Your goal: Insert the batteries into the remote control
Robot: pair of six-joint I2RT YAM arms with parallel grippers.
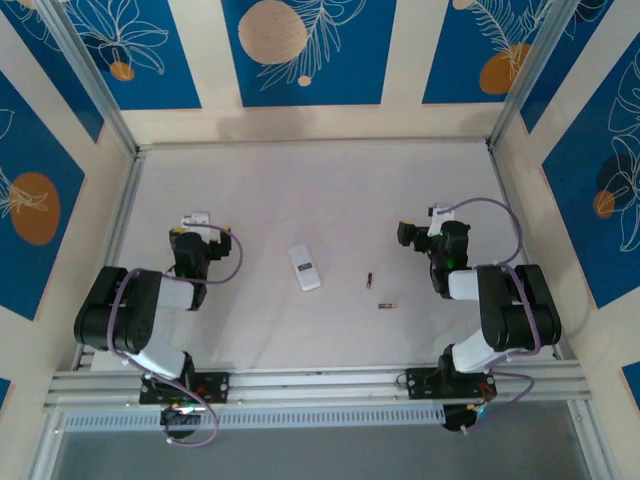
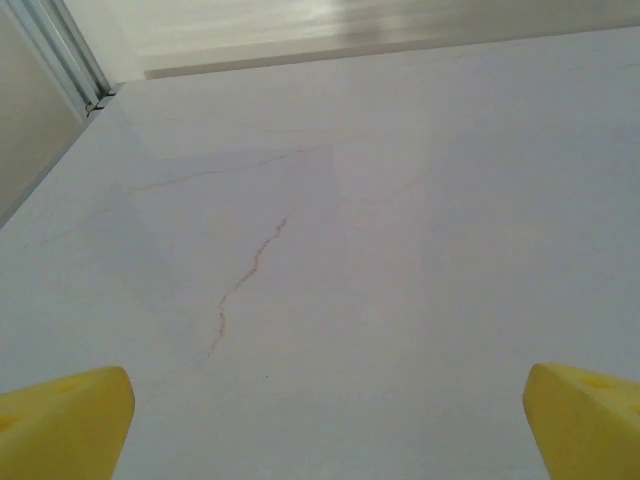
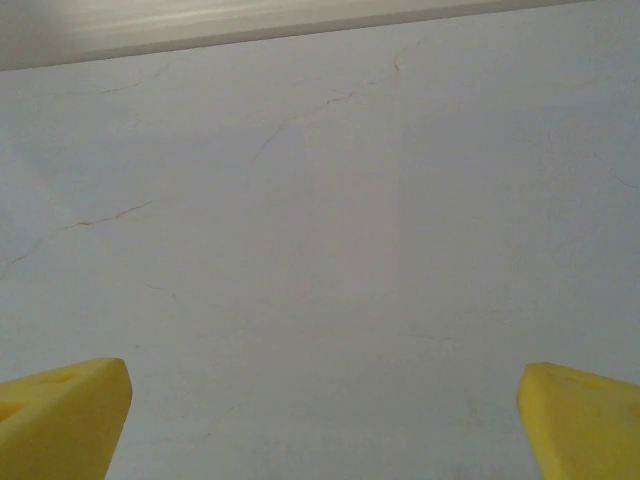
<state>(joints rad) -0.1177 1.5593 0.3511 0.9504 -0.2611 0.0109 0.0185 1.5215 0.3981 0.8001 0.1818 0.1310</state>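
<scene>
The remote control [image 1: 305,267], a small flat white handset, lies on the table between the two arms. To its right lie the two batteries, thin dark cylinders: one [image 1: 368,281] stands lengthwise and the other [image 1: 386,305], nearer the front, lies crosswise with an orange end. My left gripper [image 1: 195,222] hovers well left of the remote. My right gripper [image 1: 438,218] hovers right of the batteries. In each wrist view the yellow fingertips [image 2: 70,425] [image 3: 65,415] sit far apart at the bottom corners. Both the left gripper [image 2: 325,430] and the right gripper [image 3: 325,425] are open over bare table.
The pale table [image 1: 320,190] has fine cracks [image 2: 245,275]. Walls with blue panels close it in at the back and sides. An aluminium post [image 2: 65,55] stands at the far left corner. A metal rail [image 1: 320,385] carries both arm bases along the near edge.
</scene>
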